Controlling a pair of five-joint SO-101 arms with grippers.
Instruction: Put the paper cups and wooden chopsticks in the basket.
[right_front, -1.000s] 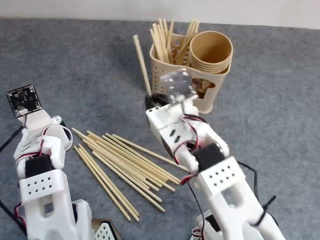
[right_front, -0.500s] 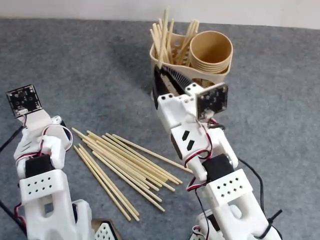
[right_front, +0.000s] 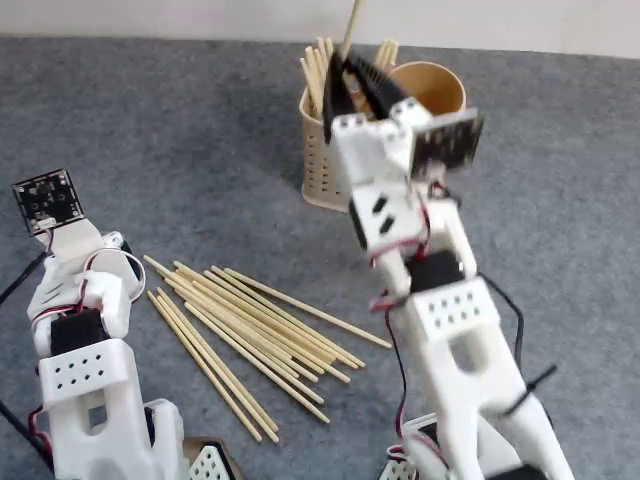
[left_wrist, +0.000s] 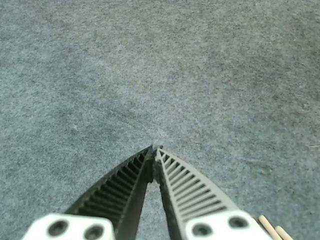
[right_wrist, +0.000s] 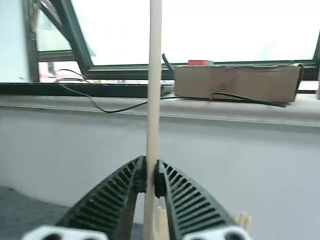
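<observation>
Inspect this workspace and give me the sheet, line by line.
Surface: grey felt-like table.
Job's things: basket upright, holding stacked paper cups and standing chopsticks; loose chopsticks lie on the table between the arms.
Clutter: nothing seen.
Grippers: right tool shut on a held chopstick, upright, over the basket in the high view; left tool shut, empty, over bare table.
Cables: red and black wires on the right arm; black cable along the window sill.
Surroundings: window, cardboard box on the sill.
</observation>
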